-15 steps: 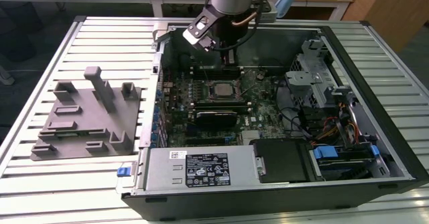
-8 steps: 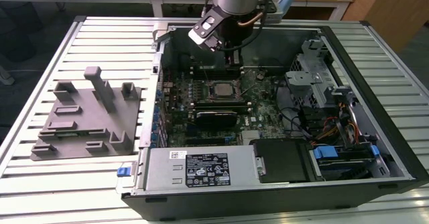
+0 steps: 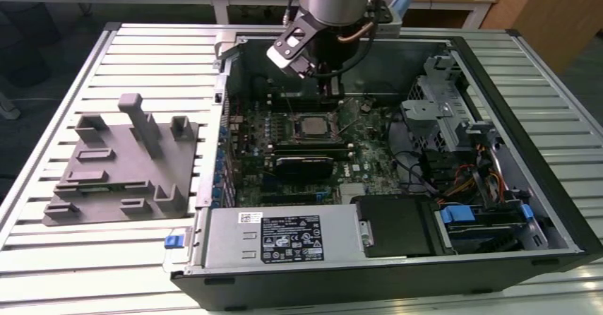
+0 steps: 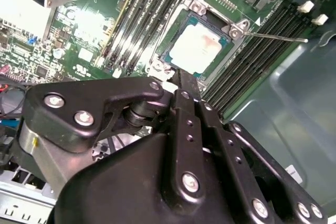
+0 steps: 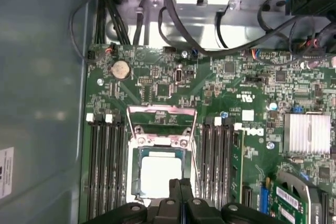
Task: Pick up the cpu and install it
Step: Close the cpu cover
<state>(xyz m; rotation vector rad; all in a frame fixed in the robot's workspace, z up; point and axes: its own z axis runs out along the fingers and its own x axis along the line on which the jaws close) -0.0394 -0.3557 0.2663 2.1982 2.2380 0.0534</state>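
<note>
The cpu (image 5: 160, 174), a pale silver square, lies flat inside the black-framed socket on the green motherboard (image 5: 157, 90). It is also seen in the second wrist view (image 4: 195, 45) and, in the exterior view, in the middle of the open computer case (image 3: 309, 126). The socket's metal retention frame (image 5: 163, 124) stands flipped open beside it. My gripper (image 5: 179, 183) hangs just above the chip's edge, its two black fingers (image 4: 185, 85) pressed together with nothing between them. In the exterior view the gripper (image 3: 325, 75) is inside the case, over its far part.
Memory slots (image 5: 107, 166) flank the socket on both sides, and a thin socket lever (image 4: 273, 36) sticks out. A finned heatsink (image 5: 307, 132), cables (image 5: 247, 22) and a drive cage (image 3: 443, 110) crowd the case. A grey fixture block (image 3: 123, 167) sits on the table at the exterior view's left.
</note>
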